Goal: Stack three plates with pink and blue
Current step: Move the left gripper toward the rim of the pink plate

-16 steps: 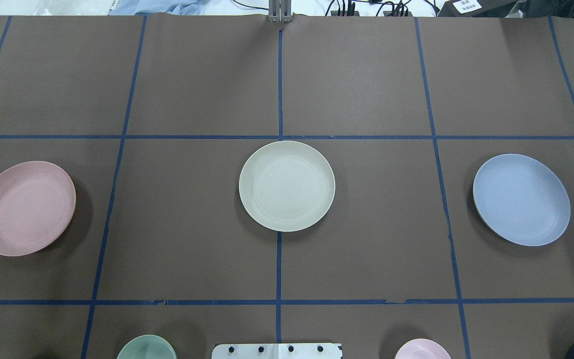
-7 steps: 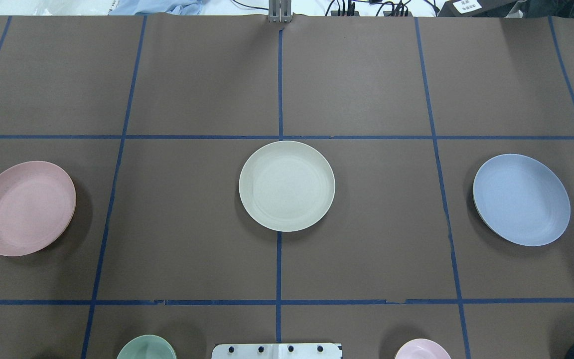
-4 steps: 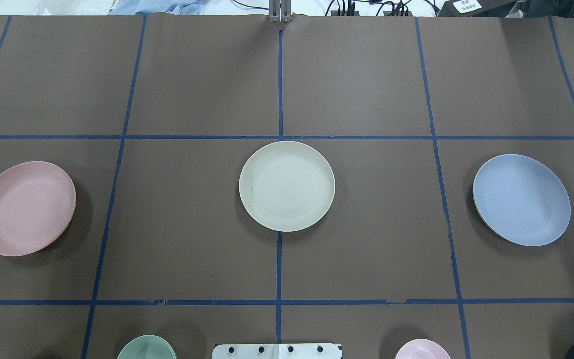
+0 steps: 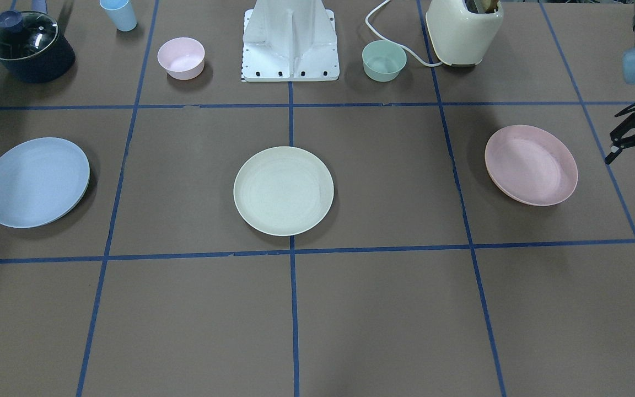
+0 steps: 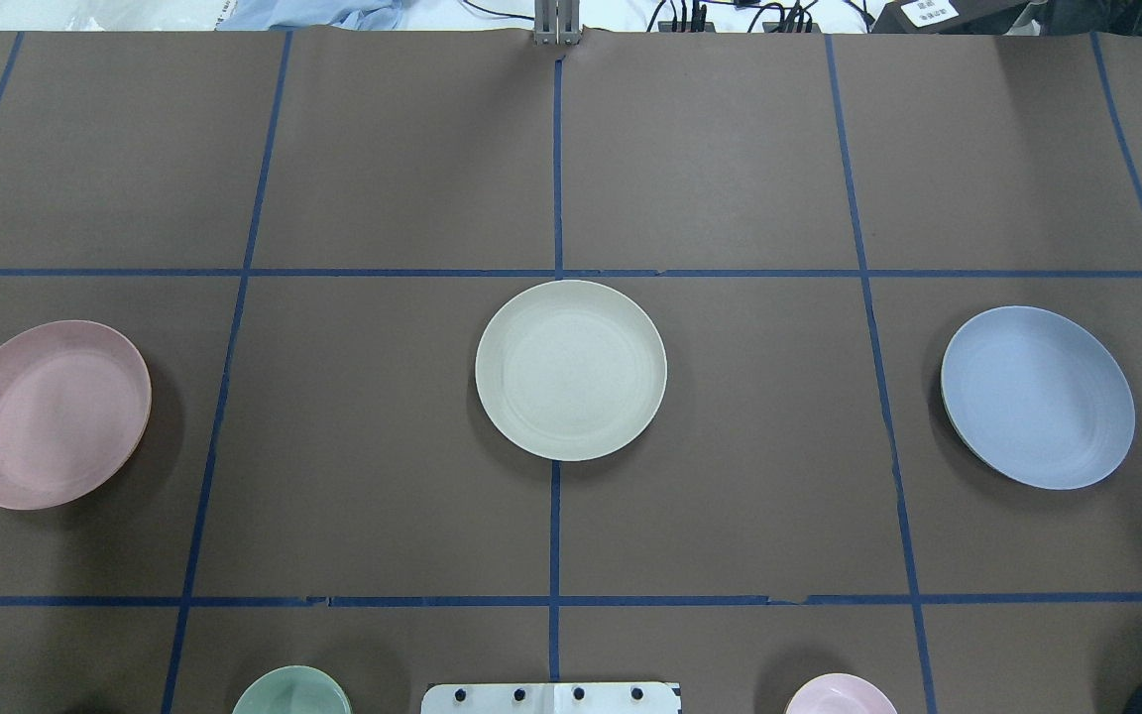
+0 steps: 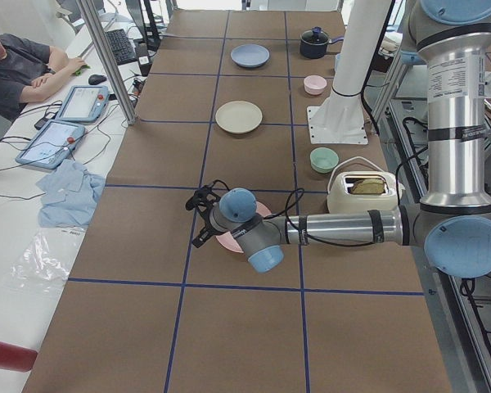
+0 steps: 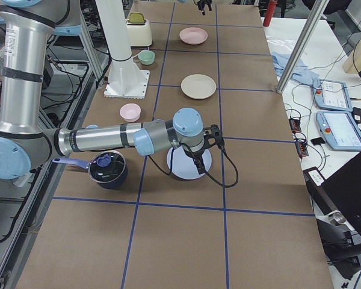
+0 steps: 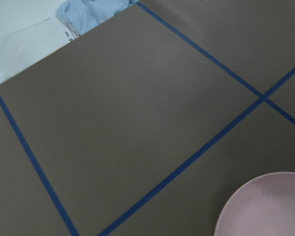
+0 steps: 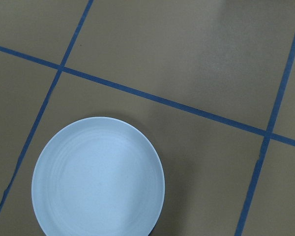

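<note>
Three plates lie apart in a row on the brown table. The pink plate point(image 5: 49, 415) is on my left, also seen in the front view point(image 4: 531, 164) and the left wrist view point(image 8: 265, 206). The cream-white plate point(image 5: 571, 369) is in the middle. The pale blue plate point(image 5: 1037, 397) is on my right and is at the lower left of the right wrist view point(image 9: 98, 184). My left gripper point(image 4: 630, 171) is open and empty, in the air just outside the pink plate. My right gripper point(image 7: 207, 144) hangs over the blue plate; it is open.
Along the robot's side stand a small pink bowl point(image 4: 181, 58), a green bowl point(image 4: 384, 60), a cream toaster point(image 4: 463, 30), a lidded dark pot point(image 4: 28, 47) and a blue cup point(image 4: 119, 14). The white base point(image 4: 290, 38) is between the bowls.
A shadow has come over the pink plate. None of the plates has moved.
</note>
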`<state>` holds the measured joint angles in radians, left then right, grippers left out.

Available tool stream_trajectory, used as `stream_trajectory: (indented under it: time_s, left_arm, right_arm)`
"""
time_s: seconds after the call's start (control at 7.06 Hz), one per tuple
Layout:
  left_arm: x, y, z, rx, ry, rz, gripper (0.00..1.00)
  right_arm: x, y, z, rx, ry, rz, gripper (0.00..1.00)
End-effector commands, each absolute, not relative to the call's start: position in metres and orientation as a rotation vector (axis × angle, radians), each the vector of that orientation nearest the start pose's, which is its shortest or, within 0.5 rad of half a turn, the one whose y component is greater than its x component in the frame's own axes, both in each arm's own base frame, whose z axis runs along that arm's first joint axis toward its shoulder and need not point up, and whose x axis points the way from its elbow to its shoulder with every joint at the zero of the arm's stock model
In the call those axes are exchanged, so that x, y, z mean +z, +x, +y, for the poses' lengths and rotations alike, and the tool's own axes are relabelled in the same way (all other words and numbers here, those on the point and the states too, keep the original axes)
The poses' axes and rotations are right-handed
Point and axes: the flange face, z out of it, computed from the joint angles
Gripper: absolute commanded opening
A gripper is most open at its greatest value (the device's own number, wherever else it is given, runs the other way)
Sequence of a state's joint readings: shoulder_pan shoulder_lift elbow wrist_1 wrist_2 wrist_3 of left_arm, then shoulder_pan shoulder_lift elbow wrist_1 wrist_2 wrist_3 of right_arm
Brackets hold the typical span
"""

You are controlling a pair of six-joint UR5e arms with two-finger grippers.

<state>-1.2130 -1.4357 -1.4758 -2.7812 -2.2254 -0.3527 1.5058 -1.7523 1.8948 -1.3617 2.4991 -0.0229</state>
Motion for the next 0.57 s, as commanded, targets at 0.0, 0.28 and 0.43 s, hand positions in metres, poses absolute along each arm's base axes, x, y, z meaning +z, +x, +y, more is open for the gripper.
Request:
stream_trajectory:
  time_s: [0.0, 0.28, 0.43]
  left_arm:
    - [0.673, 0.120, -0.419, 0.258, 0.651, 0.881, 1.00]
    - [0.683, 0.146, -0.402, 0.216, 0.625, 0.903, 1.00]
    - [0.688, 0.162, -0.394, 0.203, 0.615, 0.919, 1.00]
  right_arm:
    - [0.548, 0.026, -0.427, -0.244, 0.308, -0.926, 1.00]
    - [0.547, 0.026, -0.427, -0.245, 0.310, -0.926, 1.00]
    - [0.547, 0.026, -0.427, -0.245, 0.310, -0.926, 1.00]
